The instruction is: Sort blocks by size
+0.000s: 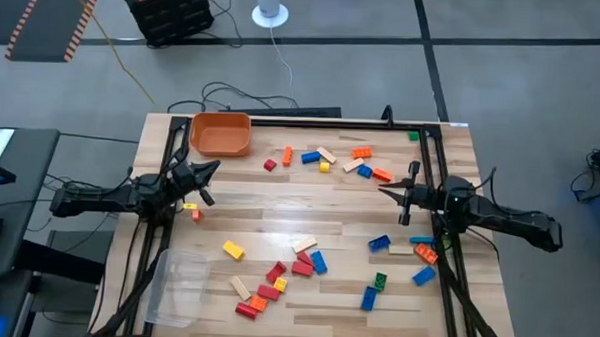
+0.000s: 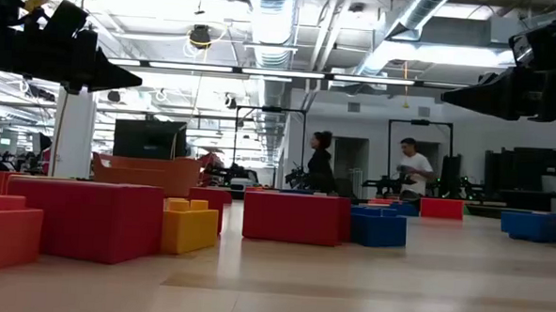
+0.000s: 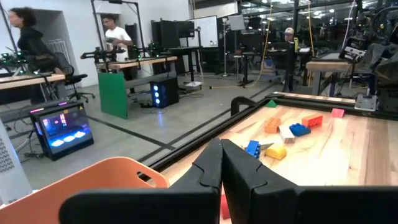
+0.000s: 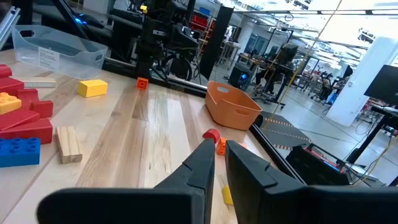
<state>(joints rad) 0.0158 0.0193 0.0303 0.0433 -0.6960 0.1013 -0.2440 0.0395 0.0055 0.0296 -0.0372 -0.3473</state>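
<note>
Wooden tabletop (image 1: 278, 213) has the blocks (image 1: 307, 259) scattered all over, none picked up. We see the left gripper (image 1: 206, 171) near the orange bin (image 1: 220, 133), fingers pressed together; the right gripper (image 1: 386, 193) hovers mid-table, fingers nearly together, pinching nothing.

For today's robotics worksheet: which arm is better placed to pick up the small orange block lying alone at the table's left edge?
Left, probably. The left gripper is much nearer to the small orange block, while the right gripper waits across the table.
</note>
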